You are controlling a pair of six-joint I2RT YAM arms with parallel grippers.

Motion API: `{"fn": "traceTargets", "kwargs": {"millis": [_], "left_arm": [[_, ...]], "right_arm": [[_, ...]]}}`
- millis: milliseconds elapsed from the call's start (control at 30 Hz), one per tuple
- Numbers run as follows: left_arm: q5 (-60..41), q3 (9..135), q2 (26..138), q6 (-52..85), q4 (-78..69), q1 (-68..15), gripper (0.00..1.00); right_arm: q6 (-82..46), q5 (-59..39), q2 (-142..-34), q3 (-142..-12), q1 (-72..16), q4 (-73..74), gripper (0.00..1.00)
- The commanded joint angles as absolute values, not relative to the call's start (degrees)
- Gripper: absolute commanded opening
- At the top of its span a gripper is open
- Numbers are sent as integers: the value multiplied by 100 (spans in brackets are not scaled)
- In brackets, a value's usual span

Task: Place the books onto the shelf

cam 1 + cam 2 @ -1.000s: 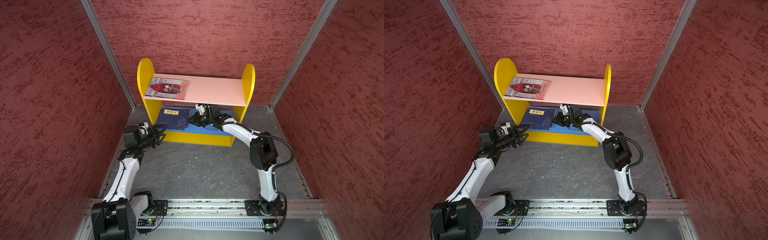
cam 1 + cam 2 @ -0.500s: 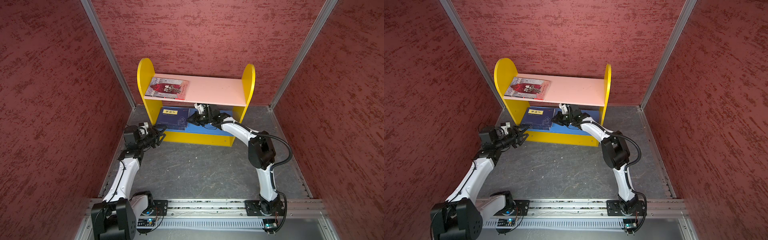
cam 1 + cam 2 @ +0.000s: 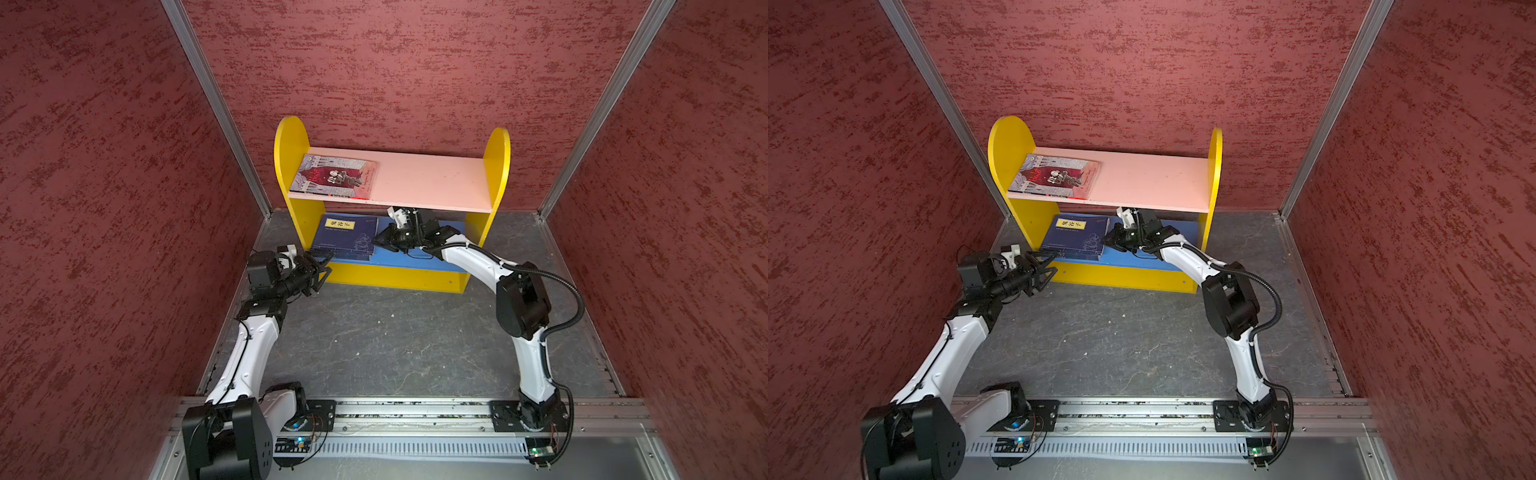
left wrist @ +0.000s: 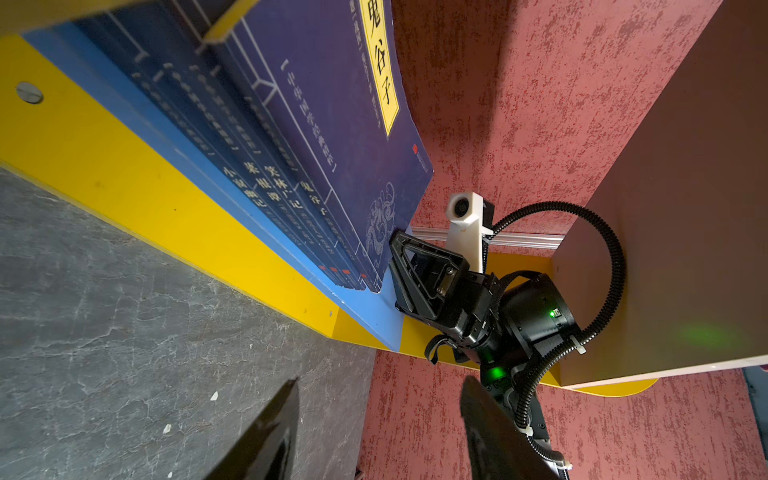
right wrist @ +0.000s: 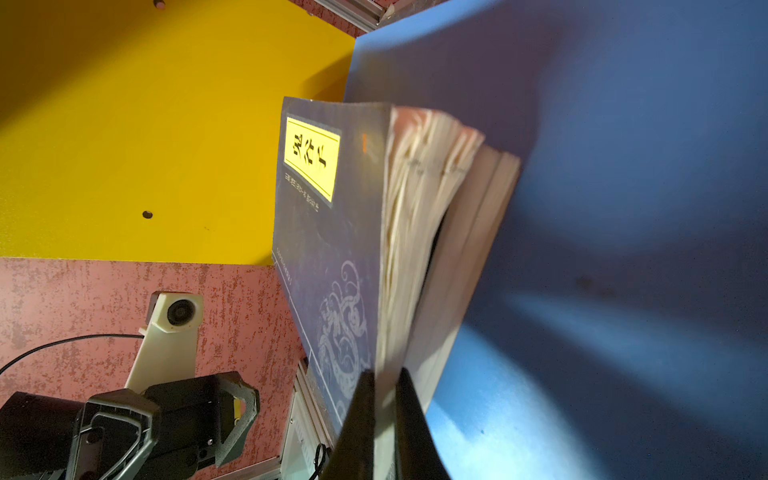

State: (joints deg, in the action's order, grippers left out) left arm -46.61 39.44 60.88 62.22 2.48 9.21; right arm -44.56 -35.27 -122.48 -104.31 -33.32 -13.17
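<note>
The shelf [image 3: 498,166] stands against the back wall. A red-and-grey book [image 3: 334,176] [image 3: 1057,176] lies flat at the left end of its pink upper board. Several navy books [image 3: 347,237] [image 3: 1075,239] [image 4: 316,124] are stacked flat at the left of its blue lower board. My right gripper [image 3: 380,240] [image 3: 1106,240] [image 5: 384,374] reaches under the upper board. It is shut on the page edge of the top navy book [image 5: 328,232], whose pages fan apart. My left gripper [image 3: 326,270] [image 3: 1050,268] [image 4: 380,380] hangs open and empty by the shelf's front left corner.
Red textured walls close in the grey floor [image 3: 395,345] on three sides. The shelf's yellow front panel runs below the front edge of the lower board. The arm bases sit on a metal rail [image 3: 415,415] at the near edge.
My right arm has crept slightly to the left, still shut on the top navy book. The left arm has stayed where it was.
</note>
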Motion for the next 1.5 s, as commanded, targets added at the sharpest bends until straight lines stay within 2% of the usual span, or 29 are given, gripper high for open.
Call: {"fn": "traceTargets", "kwargs": {"millis": [0,400,533,833,1167,1467], "left_arm": [[-4723,3972,6091,6231,88,964,62],[-4722,3955,6082,6225,84,967,62],[-4718,3960,6091,6230,87,976,62],[-4740,3997,6126,6231,79,976,62],[-4762,4018,6135,6275,58,981,62],[-4772,4012,6118,6284,70,984,62]], "right_arm": [[-4351,-3492,-12076,-10433,-3417,-1275,7],[-4408,-3491,-12137,-10450,-3436,-1247,10],[-4412,-3455,-12146,-10452,-3441,-1248,18],[-4329,-3006,-11811,-10313,-3437,-1303,29],[-4470,-2701,-11109,-9588,-3388,-779,27],[-4828,-3191,-11420,-9563,-3349,-265,19]]}}
